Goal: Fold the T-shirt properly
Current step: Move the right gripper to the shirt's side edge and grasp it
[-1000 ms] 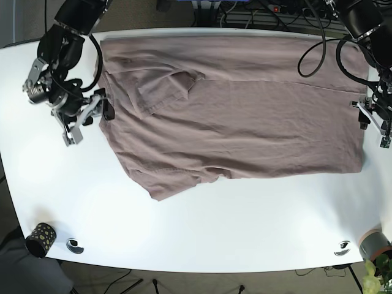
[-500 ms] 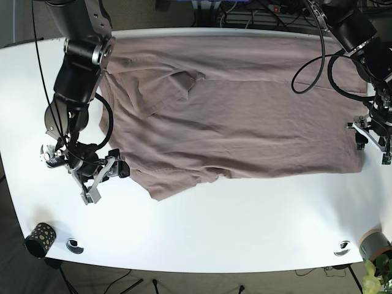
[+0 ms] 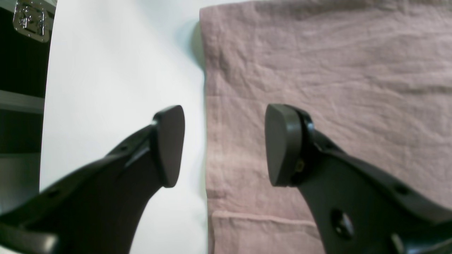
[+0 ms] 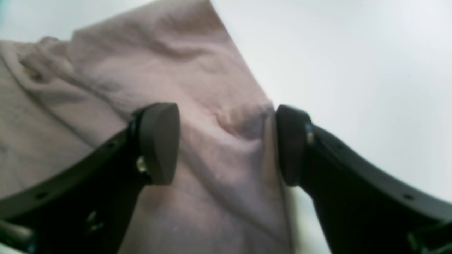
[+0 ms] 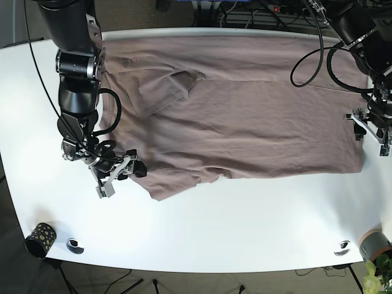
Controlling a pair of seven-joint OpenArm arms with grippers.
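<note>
- The right claw stands open and the left part open, gripping nothing.
- Left claw (image 3: 226,144) straddles the straight side edge of the T-shirt (image 3: 317,70): 1 finger (image 3: 169,144) is over the bare table (image 3: 116,70), the other finger (image 3: 282,144) over the fabric. Whether either pad touches the cloth cannot be told.
- Right claw (image 4: 226,144) has its 2 pads either side of a puckered corner of the T-shirt (image 4: 159,70); the right-hand pad (image 4: 289,144) sits right at the cloth edge, the other pad (image 4: 159,141) over the fabric.
- From the base view, the left claw (image 5: 372,125) is at the shirt's edge on the picture's right, and the right claw (image 5: 119,173) is at the lower corner of the shirt on the picture's left.
- T-shirt (image 5: 245,116), a dusty mauve, lies spread flat and wrinkled across the far half of the white table (image 5: 245,226), with 1 sleeve (image 5: 165,89) folded in over the body.
- Near the table's front corners sit a black spotted cup (image 5: 40,239), 2 small round fittings (image 5: 75,245) (image 5: 343,247), and a grey cup (image 5: 375,243) beside a plant (image 5: 376,275).
- Cables (image 5: 257,15) run along the floor behind the table.
</note>
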